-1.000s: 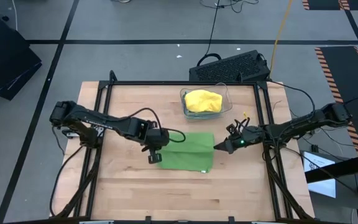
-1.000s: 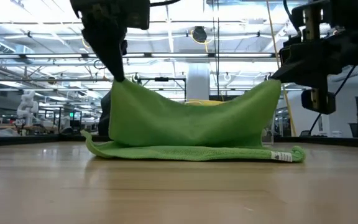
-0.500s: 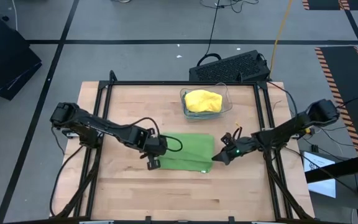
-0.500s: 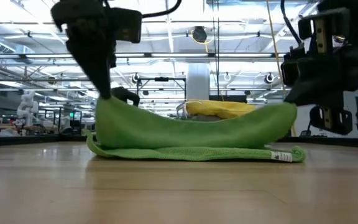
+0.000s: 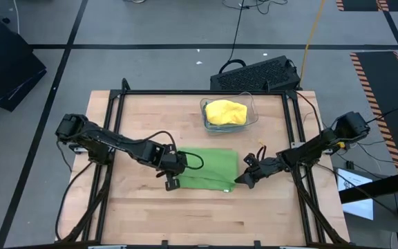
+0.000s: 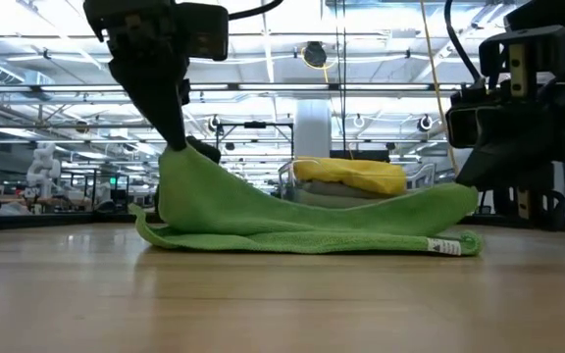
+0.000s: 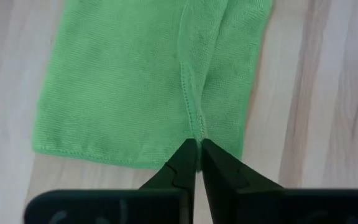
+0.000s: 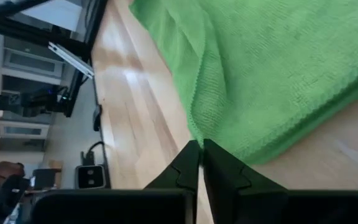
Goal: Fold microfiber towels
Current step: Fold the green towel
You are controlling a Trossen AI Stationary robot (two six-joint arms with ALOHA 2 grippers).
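At the centre of the high view, the bright green microfiber towel [image 5: 208, 169] lies doubled on the wooden table [image 5: 144, 214], the left gripper [image 7: 197, 151] and right gripper [image 8: 199, 155] each pinched on a corner of its upper layer, seemingly to align the edges.

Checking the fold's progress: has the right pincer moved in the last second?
Yes. In the high view the right pincer, pinching the bright green towel, has moved toward the table's near edge, farther from the clear bin.
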